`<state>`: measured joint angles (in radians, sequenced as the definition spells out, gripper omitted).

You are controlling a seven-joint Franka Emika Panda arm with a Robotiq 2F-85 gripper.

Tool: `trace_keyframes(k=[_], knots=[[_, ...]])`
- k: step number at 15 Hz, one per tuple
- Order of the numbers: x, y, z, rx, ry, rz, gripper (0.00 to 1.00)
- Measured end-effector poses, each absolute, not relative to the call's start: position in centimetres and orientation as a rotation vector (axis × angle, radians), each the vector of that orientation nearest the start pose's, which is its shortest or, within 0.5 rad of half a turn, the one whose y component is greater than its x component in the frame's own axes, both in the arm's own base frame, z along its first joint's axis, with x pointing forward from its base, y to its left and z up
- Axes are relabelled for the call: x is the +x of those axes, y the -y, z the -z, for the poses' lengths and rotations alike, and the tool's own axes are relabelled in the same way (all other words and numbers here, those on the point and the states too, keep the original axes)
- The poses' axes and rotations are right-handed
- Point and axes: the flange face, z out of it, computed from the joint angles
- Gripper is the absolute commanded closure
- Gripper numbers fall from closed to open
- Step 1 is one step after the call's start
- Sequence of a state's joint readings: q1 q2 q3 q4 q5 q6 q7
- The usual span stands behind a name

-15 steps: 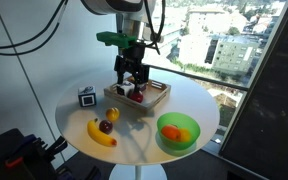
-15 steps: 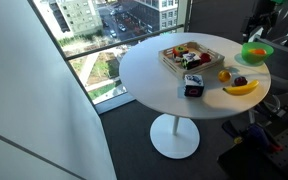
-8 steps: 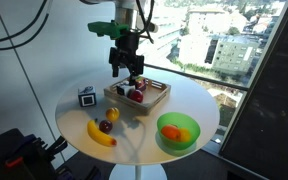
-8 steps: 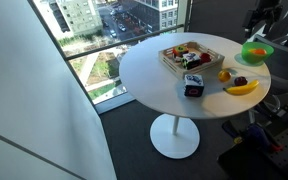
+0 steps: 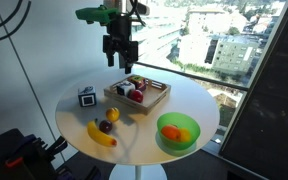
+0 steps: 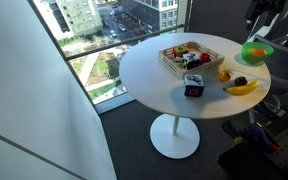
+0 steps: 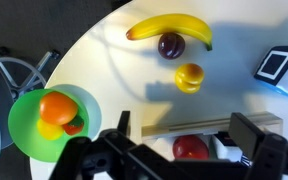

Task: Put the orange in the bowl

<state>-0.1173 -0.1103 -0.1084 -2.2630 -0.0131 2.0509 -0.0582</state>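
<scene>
Already inside the bowl, the orange, lying on something yellow and red (perhaps more fruit; hard to make out from the wrist view). Close to the edge of the round white table, that bowl. Farther along the tabletop, a paler yellow-orange fruit, then a dark fruit touching a banana. High above the wooden tray in an exterior view, the gripper, jaws spread wide, nothing between them.

Patterned cube runs off the wrist view's right edge.
</scene>
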Motion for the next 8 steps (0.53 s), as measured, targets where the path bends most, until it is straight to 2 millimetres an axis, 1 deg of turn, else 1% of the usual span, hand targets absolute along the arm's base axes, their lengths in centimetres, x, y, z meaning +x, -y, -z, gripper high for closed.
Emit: trace_keyframes(k=[4,8], knots=[[47.0,10.4,-41.1,-3.121,-0.232,-0.071,0.0],[46.7,10.3,-41.3,-3.122,-0.23,-0.06,0.0]])
